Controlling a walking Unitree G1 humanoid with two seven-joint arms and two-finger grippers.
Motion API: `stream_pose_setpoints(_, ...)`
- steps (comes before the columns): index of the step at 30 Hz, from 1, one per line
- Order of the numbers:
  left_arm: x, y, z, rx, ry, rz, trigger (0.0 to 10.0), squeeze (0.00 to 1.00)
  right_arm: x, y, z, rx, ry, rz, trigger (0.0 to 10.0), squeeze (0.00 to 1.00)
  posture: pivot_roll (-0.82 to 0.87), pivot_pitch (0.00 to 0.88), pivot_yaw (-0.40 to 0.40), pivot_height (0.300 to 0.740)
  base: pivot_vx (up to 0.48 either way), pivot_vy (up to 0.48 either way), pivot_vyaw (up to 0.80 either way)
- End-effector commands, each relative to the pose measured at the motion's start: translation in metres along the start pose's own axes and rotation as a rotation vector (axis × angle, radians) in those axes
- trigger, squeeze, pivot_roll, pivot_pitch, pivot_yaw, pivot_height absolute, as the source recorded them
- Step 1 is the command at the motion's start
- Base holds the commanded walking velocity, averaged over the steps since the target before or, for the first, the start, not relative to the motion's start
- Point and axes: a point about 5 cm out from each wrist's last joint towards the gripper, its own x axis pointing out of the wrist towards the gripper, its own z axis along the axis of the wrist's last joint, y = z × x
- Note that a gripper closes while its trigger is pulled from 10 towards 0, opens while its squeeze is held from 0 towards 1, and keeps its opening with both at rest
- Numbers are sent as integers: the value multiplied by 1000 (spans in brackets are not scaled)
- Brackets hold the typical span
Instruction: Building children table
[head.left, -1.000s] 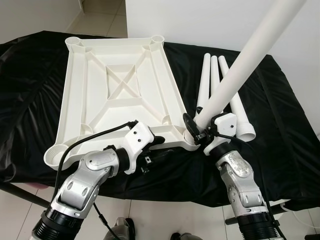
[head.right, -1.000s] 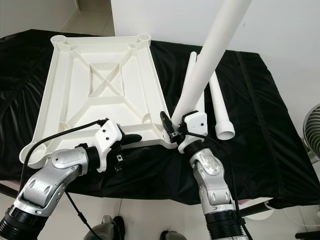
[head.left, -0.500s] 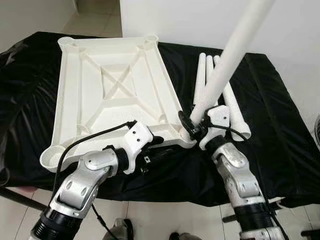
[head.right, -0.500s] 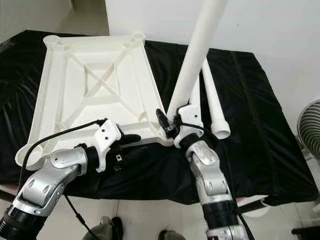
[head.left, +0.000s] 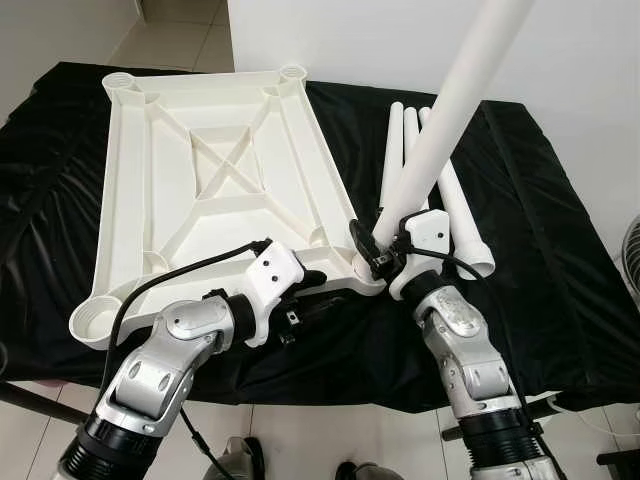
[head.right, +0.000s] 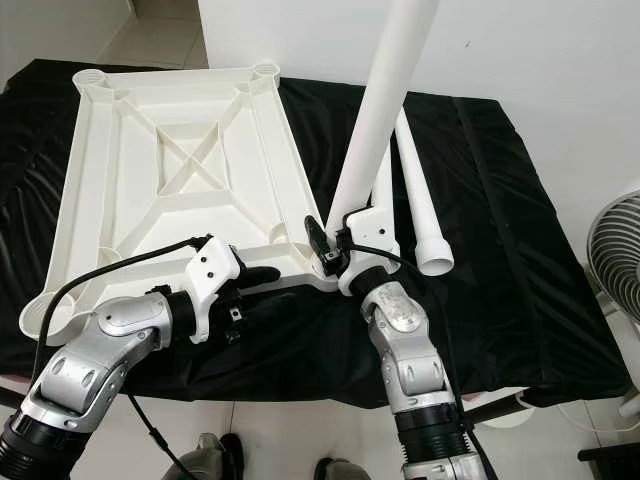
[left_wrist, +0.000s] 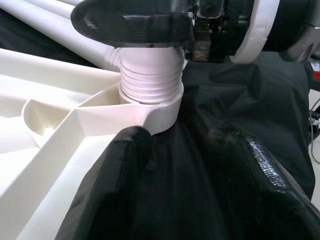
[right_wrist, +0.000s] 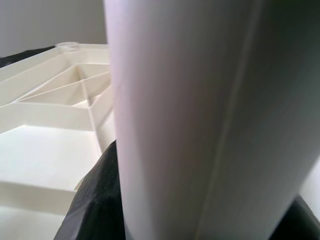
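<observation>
The right gripper is clamped around the lower end of a long white leg, one black finger on each side of the tube — the leg rises steeply up and away from it, leaning toward the robot's right. The leg's threaded end sits in the round corner socket of the upturned white table panel, directly under the gripper, with several rings of thread showing above the socket rim. In the right wrist view the leg's smooth white wall stands close before the camera, with the ribbed underside of the panel beyond it.

The left gripper lies just beside that same corner, on the robot's left of the right gripper, at the panel's near edge. Its two black fingers are spread apart, one touching the panel's edge below the socket and the other resting over the black cloth, with nothing gripped between them.

Beyond the right gripper, three spare legs lie side by side on the cloth — close along the panel's right edge, their wide ends toward the robot. The cloth drapes the whole tabletop under the panel.
</observation>
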Motion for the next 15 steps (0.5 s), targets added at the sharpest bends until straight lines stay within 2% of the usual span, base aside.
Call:
stream_pose_setpoints(1, 1, -3, 0, -8, 0, 7, 10000, 0, -5, -17, -21, 28, 111, -171, 10000, 0, 44, 181, -31, 740, 0, 0, 0)
stream_pose_setpoints(8, 1, -4, 0, -9, -2, 7, 10000, 0, 5, -11, -23, 30, 102, -281, 10000, 0, 49, 173, -37, 740, 0, 0, 0)
stream_pose_setpoints(12, 2, -4, 0, -10, -6, 9, 10000, 0, 17, -9, -29, 43, 127, -404, 10000, 0, 59, 162, -42, 740, 0, 0, 0)
stream_pose_setpoints(15, 2, -4, 0, -10, -6, 10, 10000, 0, 21, -7, -30, 59, 134, -423, 10000, 0, 64, 158, -43, 740, 0, 0, 0)
